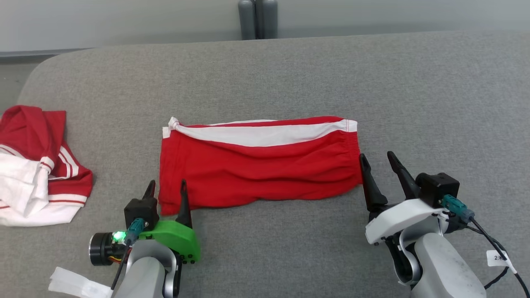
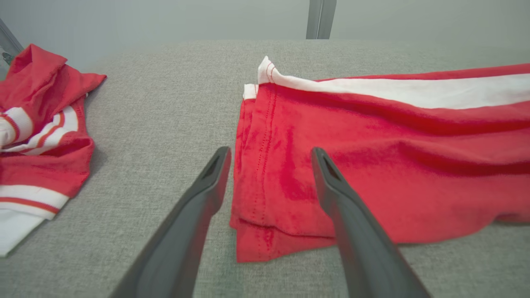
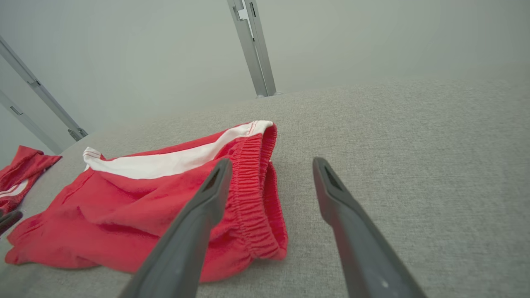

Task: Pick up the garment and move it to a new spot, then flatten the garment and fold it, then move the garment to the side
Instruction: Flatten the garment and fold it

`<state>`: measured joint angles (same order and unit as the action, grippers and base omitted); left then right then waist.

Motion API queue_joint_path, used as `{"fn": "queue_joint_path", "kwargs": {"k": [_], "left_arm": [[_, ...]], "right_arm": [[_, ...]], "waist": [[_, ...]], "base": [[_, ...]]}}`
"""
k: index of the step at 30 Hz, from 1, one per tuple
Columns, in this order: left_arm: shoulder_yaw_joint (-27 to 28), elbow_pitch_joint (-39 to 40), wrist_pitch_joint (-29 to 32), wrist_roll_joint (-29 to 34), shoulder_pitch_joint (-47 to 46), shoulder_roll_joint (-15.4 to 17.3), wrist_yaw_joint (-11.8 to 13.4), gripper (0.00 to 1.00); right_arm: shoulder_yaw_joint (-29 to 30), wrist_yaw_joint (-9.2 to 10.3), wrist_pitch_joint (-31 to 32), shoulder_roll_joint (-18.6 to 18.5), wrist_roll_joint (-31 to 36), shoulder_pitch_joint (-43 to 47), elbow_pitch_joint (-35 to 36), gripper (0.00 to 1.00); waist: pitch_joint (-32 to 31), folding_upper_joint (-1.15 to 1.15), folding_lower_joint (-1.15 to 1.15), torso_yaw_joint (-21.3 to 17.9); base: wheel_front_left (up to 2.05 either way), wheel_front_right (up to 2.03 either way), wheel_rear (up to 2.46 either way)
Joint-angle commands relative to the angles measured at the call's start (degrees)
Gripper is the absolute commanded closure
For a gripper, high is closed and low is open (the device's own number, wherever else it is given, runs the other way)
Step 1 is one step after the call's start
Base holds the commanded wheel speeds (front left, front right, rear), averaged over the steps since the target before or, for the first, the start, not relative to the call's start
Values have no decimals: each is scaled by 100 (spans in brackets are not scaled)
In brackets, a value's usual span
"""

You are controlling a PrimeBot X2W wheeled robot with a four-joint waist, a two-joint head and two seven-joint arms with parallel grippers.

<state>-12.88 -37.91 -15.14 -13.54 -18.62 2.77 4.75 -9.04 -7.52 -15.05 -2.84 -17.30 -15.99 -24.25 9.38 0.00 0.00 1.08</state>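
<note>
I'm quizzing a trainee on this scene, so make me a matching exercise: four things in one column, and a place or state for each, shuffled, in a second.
Column one:
1. red shorts
2. red-and-white top
3. left gripper
4. right gripper

Column two:
A. open, at the shorts' elastic end
B. crumpled, far left
C. open, at the shorts' hemmed end
D. laid out in the middle, white stripe along the far edge

Pairs: 1-D, 2-B, 3-C, 4-A
</note>
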Motion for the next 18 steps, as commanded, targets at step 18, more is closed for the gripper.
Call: {"fn": "queue_joint_path", "kwargs": {"k": [18], "left_arm": [[-131, 94, 1, -78, 29, 22, 81, 0]], "right_arm": [[76, 6, -16, -15, -464, -353, -1315, 0]], "waist": [[445, 0, 0, 569]], "base": [[0, 0, 0]]}}
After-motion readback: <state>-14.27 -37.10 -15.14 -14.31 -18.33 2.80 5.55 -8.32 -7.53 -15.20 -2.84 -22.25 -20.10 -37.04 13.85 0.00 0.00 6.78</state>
